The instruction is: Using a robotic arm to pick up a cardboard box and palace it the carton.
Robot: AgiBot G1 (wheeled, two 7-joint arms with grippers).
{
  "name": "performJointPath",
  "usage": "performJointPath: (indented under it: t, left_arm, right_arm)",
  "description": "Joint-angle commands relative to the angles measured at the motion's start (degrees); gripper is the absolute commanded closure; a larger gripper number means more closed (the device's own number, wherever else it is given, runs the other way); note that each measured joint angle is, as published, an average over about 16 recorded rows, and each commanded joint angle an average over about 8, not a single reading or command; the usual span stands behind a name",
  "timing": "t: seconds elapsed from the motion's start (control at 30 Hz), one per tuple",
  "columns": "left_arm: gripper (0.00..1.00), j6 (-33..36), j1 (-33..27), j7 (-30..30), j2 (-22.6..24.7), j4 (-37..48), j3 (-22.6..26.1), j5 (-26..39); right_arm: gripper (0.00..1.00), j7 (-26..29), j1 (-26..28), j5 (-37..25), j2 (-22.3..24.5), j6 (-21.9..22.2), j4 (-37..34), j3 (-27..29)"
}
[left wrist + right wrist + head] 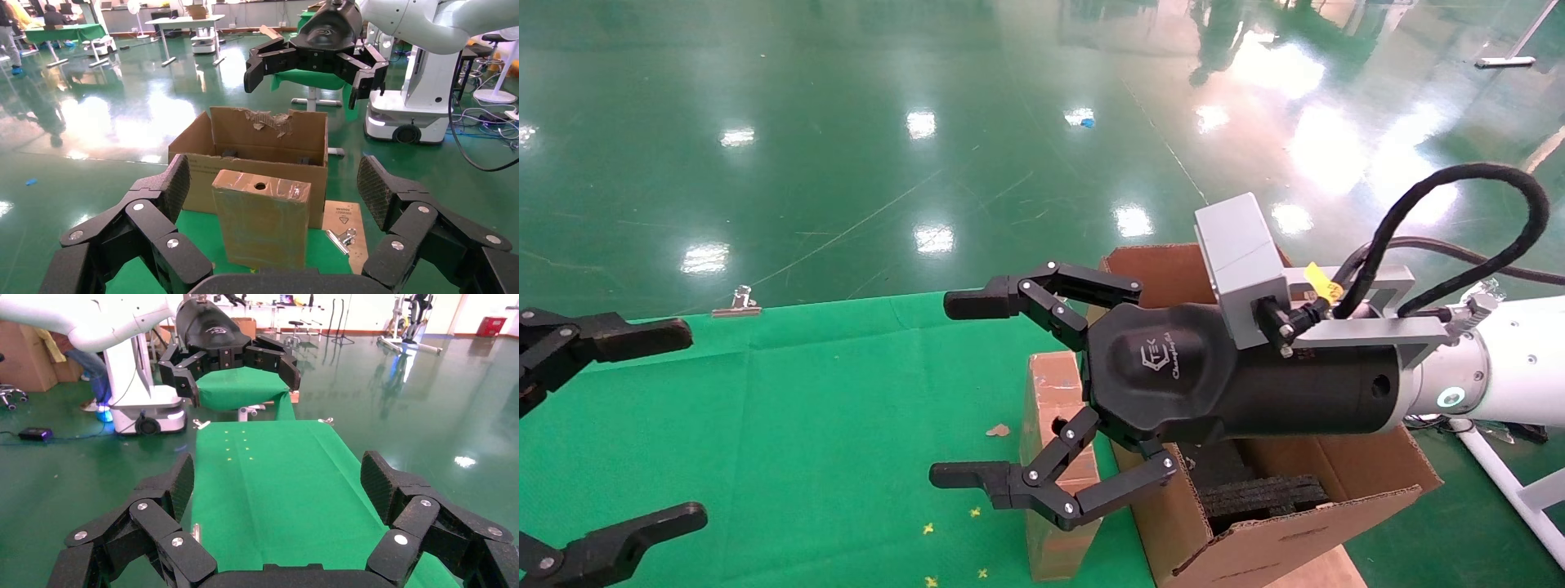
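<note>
Two spread jaws on the right gripper [977,392], holding nothing, hovering above the table with the white robotic arm [1500,359] reaching in over the carton [1336,474]. Directly beneath the knuckles: the cardboard box [1054,425], standing on end on the green cloth [846,425], touching or just beside the carton's near wall, taped top with its small round hole facing up. Long axis vertical, so a straight descent needed, the fingertips at present lying past the box on the side away from the carton. Farther out, at the opposite edge of the cloth, the left gripper [601,425], likewise spread and empty, well apart from the box. Right arm plainly nearer. Drop target close behind: black foam [1263,490] inside the carton.
</note>
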Motion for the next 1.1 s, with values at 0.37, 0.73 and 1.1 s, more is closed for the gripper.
performJointPath:
  t: [0.37, 0.73, 1.1]
  left_arm:
    - [0.0, 0.0, 0.0, 0.0, 0.0, 0.0, 0.0, 0.0]
    - [0.0, 0.0, 0.0, 0.0, 0.0, 0.0, 0.0, 0.0]
    - [0.0, 0.0, 0.0, 0.1, 0.0, 0.1, 0.1, 0.0]
  right_arm:
    - [0.0, 0.0, 0.0, 0.0, 0.0, 0.0, 0.0, 0.0]
    - [0.0, 2.5, 2.9, -7.6, -0.2, 0.2, 2.0, -3.7]
    - [0.0, 12.6, 20.9, -37.0, -10.8, -3.8, 3.9, -21.7]
